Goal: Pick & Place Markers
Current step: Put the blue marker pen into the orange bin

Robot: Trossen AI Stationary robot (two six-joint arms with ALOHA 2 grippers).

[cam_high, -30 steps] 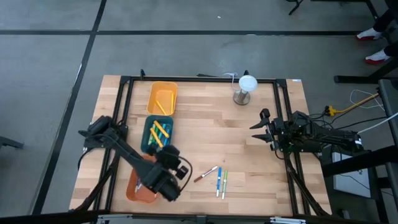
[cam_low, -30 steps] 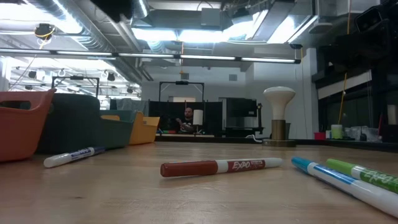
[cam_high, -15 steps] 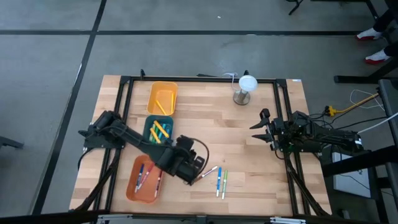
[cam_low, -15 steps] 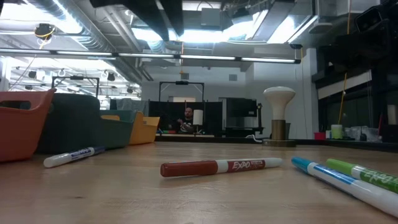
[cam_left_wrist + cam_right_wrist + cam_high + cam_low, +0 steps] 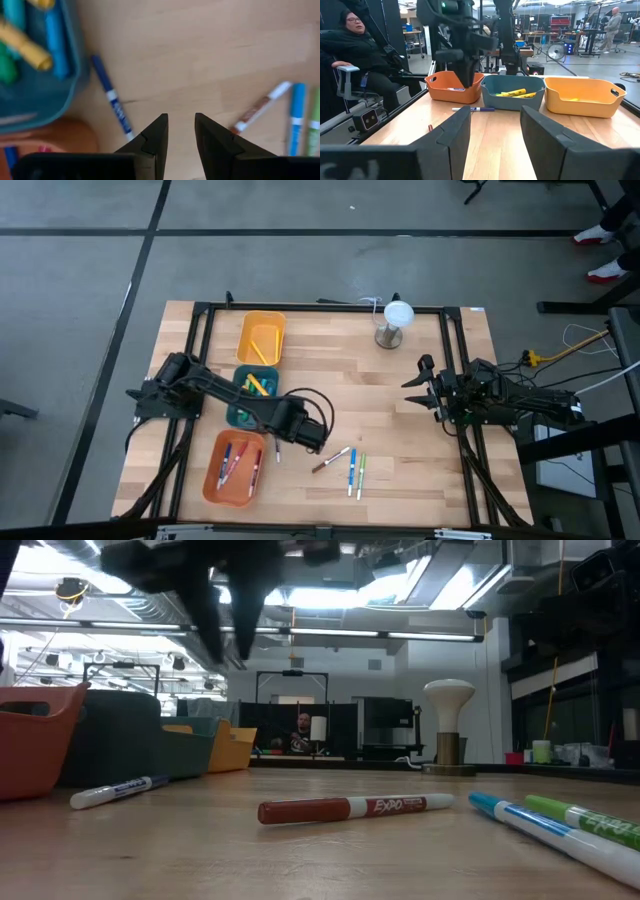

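Left gripper [image 5: 318, 432] above the tabletop [image 5: 400, 400] just right of the teal tray [image 5: 240, 412], fingers [image 5: 152, 142] narrowly parted, empty; blue marker [image 5: 112, 97] beside that tray; red marker [image 5: 355, 808], light blue marker [image 5: 352, 471], green marker [image 5: 361, 469] nearby; right gripper [image 5: 412, 380] waiting at right, fingers [image 5: 455, 132] wide, empty.

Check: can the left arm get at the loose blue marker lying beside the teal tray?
Probably yes. The left gripper hangs open above bare wood close by the blue marker, which lies apart from the teal tray, nothing covering it.
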